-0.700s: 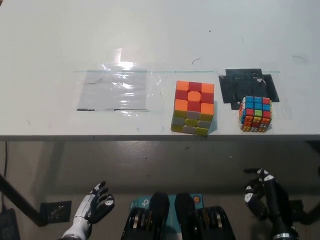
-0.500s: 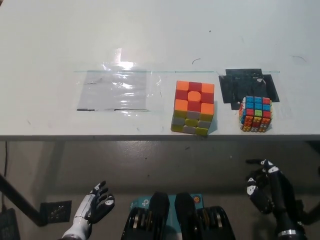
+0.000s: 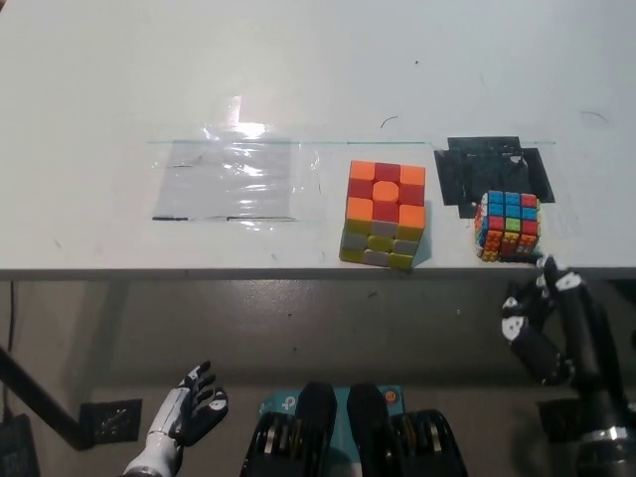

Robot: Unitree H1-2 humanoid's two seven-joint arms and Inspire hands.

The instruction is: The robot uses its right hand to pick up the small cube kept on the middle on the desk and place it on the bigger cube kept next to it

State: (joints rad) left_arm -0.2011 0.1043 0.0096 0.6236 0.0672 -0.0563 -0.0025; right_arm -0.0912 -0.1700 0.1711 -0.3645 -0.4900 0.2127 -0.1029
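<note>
Left hand (image 3: 189,409) low at bottom left, below the desk (image 3: 99,79), fingers spread, holding nothing. Clear plastic sheet (image 3: 231,181) on desk, then big cube (image 3: 385,215), then small cube (image 3: 508,227) by black tape patch (image 3: 495,171), near the front edge. Right hand (image 3: 550,323) just under small cube, fingers loosely apart, holding nothing.

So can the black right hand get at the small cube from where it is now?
Probably yes. The right hand is open just below the desk edge, in front of the small cube, with nothing between them.
</note>
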